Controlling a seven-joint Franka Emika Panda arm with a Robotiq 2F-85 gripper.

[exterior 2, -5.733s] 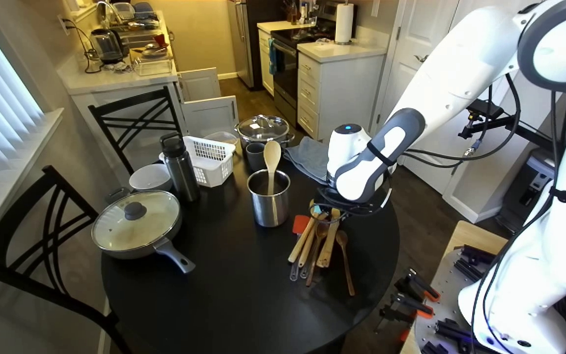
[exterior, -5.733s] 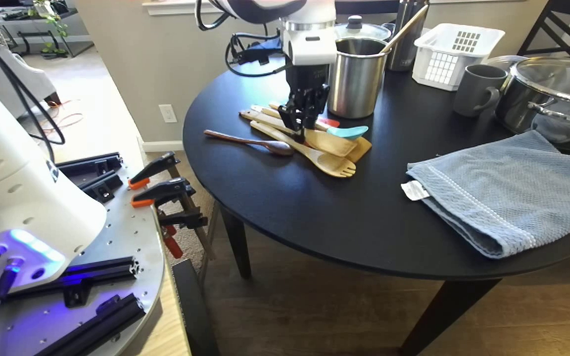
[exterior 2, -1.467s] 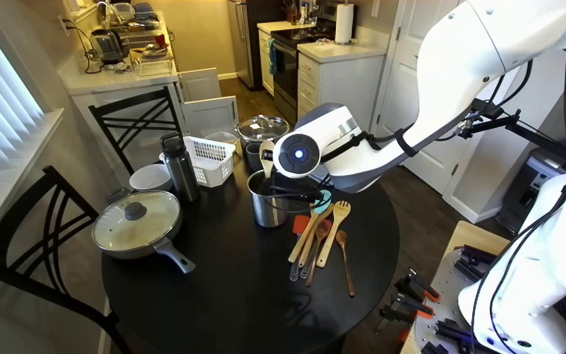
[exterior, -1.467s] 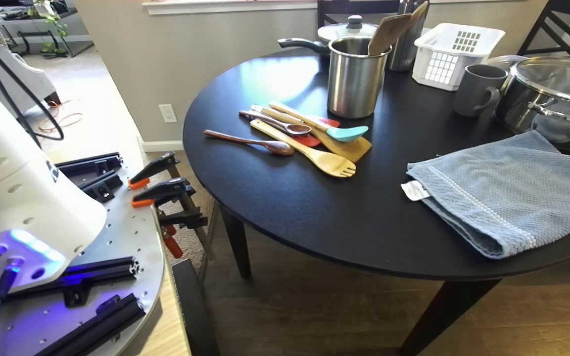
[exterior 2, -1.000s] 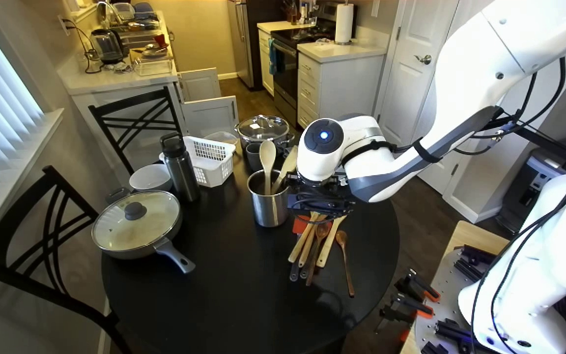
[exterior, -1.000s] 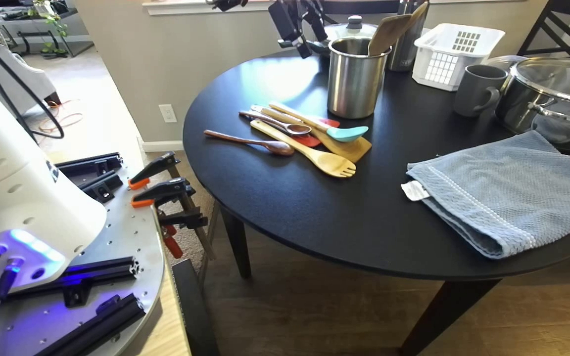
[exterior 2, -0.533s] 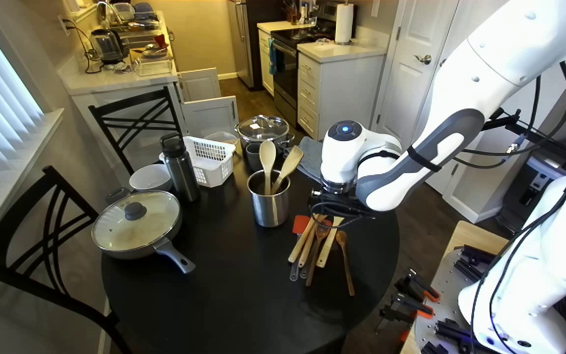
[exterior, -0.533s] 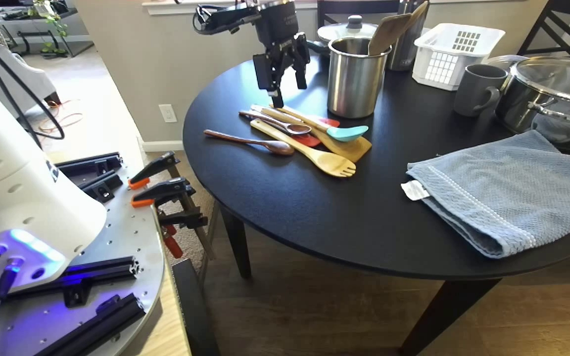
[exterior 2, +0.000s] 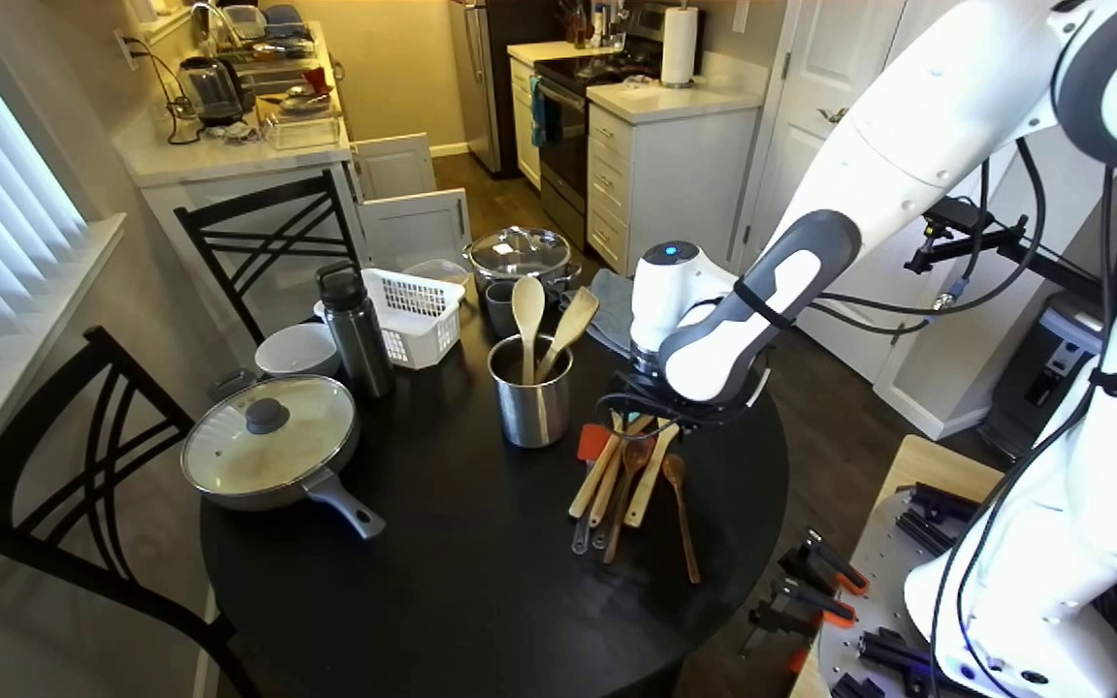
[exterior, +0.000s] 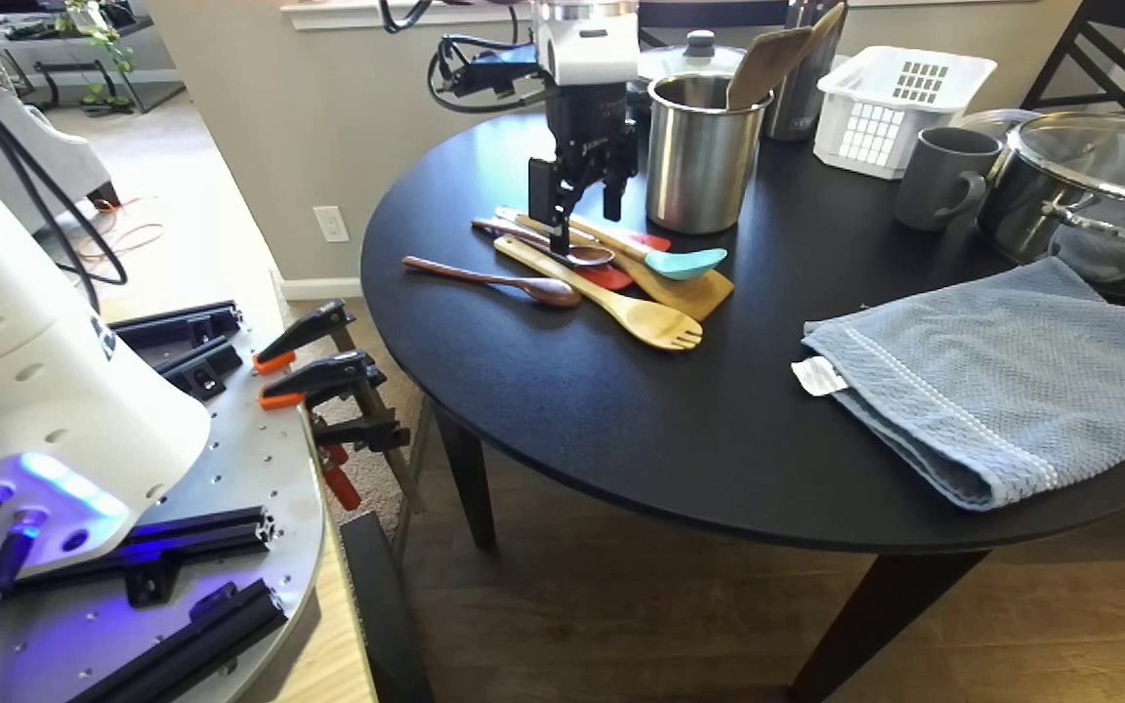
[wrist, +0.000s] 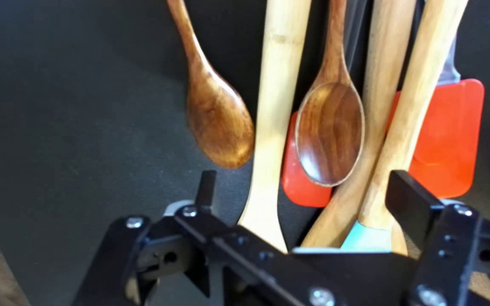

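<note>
Seemingly empty, the black claw hangs, fingers wide, above a glossy reddish-brown wooden spoon, which overlaps a rounded red spatula head near the robot-side edge of the round black worktop; light, stiff and slick, presumably, the spoon suits a mid-handle grip.

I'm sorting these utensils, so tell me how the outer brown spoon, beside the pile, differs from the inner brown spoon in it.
The outer spoon lies back up, its rounded side showing; the inner spoon lies bowl up, its hollow showing. The outer spoon rests on the black table, while the inner spoon's bowl overlaps a red spatula. Both are glossy brown wood with slim handles, and the jaws hold neither.
</note>
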